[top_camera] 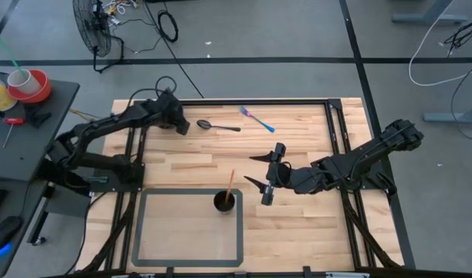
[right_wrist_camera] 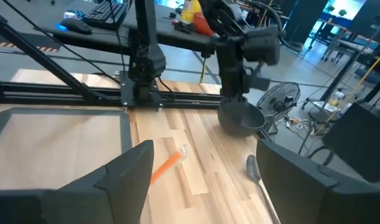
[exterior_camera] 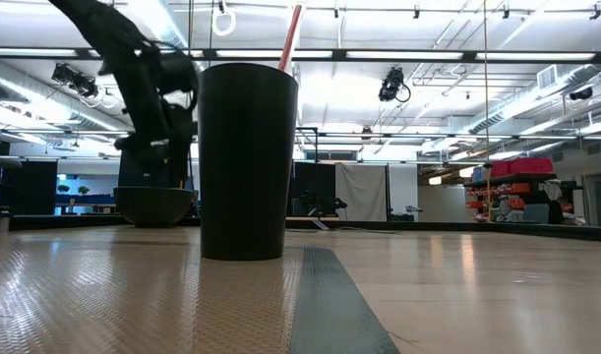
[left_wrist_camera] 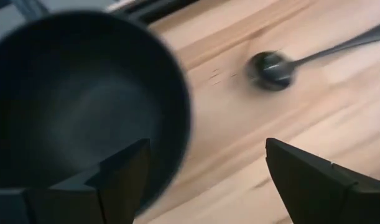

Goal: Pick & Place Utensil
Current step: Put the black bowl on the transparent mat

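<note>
Spoon point(top_camera: 212, 124) lies free on the worktop point(top_camera: 297, 232) beside the left claw point(top_camera: 181, 127), spread wide over a bowl point(left_wrist_camera: 78, 106), right claw point(top_camera: 259, 171) also wide.

We see bare wood between the spoon point(top_camera: 216, 124) and the cup point(top_camera: 225, 201), free to pass. The 2 arms flank it; the bowl point(left_wrist_camera: 78, 106) crowds the spoon's head.
</note>
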Controlling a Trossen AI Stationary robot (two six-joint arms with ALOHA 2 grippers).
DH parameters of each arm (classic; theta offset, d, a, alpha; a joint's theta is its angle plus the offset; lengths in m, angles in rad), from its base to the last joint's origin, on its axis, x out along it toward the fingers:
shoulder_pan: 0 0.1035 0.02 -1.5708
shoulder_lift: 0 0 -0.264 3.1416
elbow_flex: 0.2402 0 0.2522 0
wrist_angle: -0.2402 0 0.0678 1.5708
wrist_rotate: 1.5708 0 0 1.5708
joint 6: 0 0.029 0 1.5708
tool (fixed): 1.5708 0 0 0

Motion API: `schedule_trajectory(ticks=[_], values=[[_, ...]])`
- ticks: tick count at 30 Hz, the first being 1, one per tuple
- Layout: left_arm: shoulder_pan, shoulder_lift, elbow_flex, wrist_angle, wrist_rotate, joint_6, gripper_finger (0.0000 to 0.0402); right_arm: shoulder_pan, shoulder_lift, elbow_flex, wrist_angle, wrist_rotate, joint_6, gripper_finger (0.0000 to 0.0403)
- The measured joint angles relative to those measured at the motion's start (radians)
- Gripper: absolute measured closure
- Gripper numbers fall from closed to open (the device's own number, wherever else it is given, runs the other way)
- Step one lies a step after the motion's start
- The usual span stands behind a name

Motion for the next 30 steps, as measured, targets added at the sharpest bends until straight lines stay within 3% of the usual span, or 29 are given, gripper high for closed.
schedule_trajectory(ticks=[11, 20, 30], values=[[0.026, 0.112, 0.0, 0.004, -0.012, -0.001, 0.0113, 0.0, 0.0, 0.0, 0.0, 0.002, 0.0, 0.0117], [0.025, 0.124, 0.0, 0.006, -0.062, 0.002, 0.02, 0.0, 0.0, 0.0, -0.001, 0.002, 0.0, 0.0117], [0.025, 0.124, 0.0, -0.003, -0.027, 0.166, 0.0282, -0.001, 0.0, -0.035, 0.006, 0.001, 0.026, 0.0117]])
